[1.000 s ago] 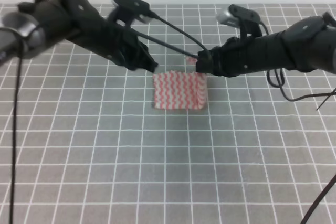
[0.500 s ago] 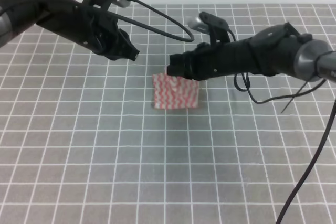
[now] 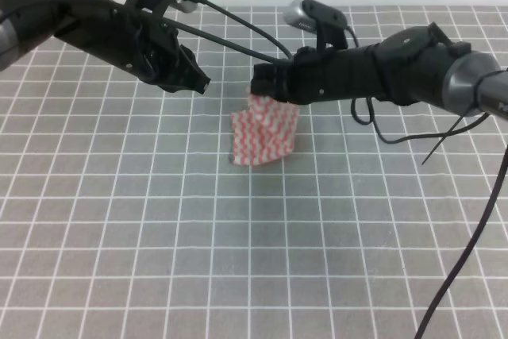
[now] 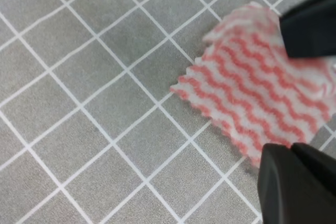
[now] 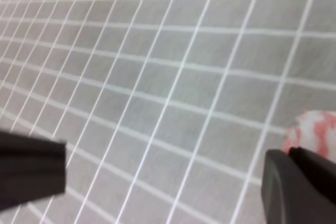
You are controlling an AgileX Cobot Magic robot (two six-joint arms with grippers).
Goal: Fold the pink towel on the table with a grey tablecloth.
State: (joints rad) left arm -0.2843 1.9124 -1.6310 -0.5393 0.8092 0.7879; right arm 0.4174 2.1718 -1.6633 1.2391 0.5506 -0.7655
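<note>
The pink towel (image 3: 263,134), striped in pink and white zigzags, lies partly on the table with a grey tablecloth (image 3: 238,260). Its far right part is pulled up and leftward into a drooping fold. My right gripper (image 3: 262,90) is shut on that raised edge; the right wrist view shows a bit of towel (image 5: 315,129) beside its fingertips (image 5: 294,177). My left gripper (image 3: 200,83) hovers left of the towel, shut and holding nothing. In the left wrist view the towel (image 4: 252,93) lies flat just beyond my left gripper (image 4: 291,153), with the right gripper (image 4: 310,24) on its far side.
White grid lines cover the grey cloth (image 4: 79,103) all around the towel. Black cables (image 3: 238,33) trail from both wrist cameras, and one cable (image 3: 468,260) hangs at the right edge.
My left gripper has let go of the towel's far left corner and pulled back left. My right gripper has carried the far right edge leftward and up, bunching the towel.
</note>
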